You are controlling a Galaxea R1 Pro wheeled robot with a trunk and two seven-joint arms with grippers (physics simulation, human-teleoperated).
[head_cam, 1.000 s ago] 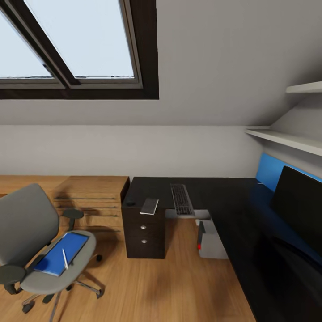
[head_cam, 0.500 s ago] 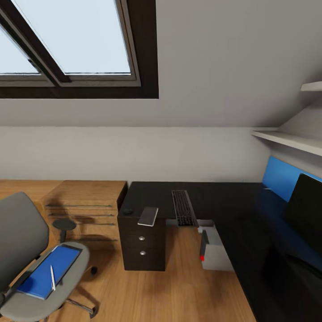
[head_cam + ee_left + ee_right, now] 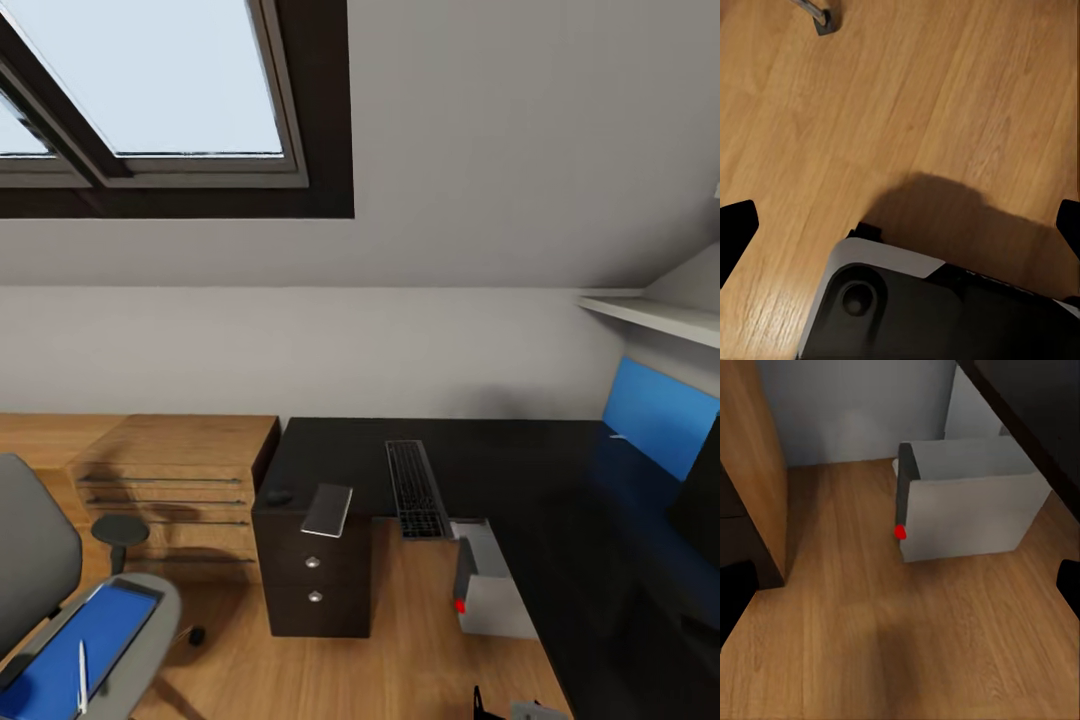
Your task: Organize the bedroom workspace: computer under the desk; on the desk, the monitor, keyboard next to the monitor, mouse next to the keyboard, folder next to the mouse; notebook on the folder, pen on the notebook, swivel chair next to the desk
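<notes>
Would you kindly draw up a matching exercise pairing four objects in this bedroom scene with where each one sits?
Objects:
1. bright-blue flat folder
2. slim black-keyed keyboard
3. light grey boxy computer tower
4. small dark rounded mouse

Places:
A. on the wooden floor, under the glossy black desk
B. near the desk's corner, above the dark drawer unit
C. on the seat of the grey swivel chair
D. on the desk top, reaching its front edge

Pairs: 1-C, 2-D, 3-A, 4-B
</notes>
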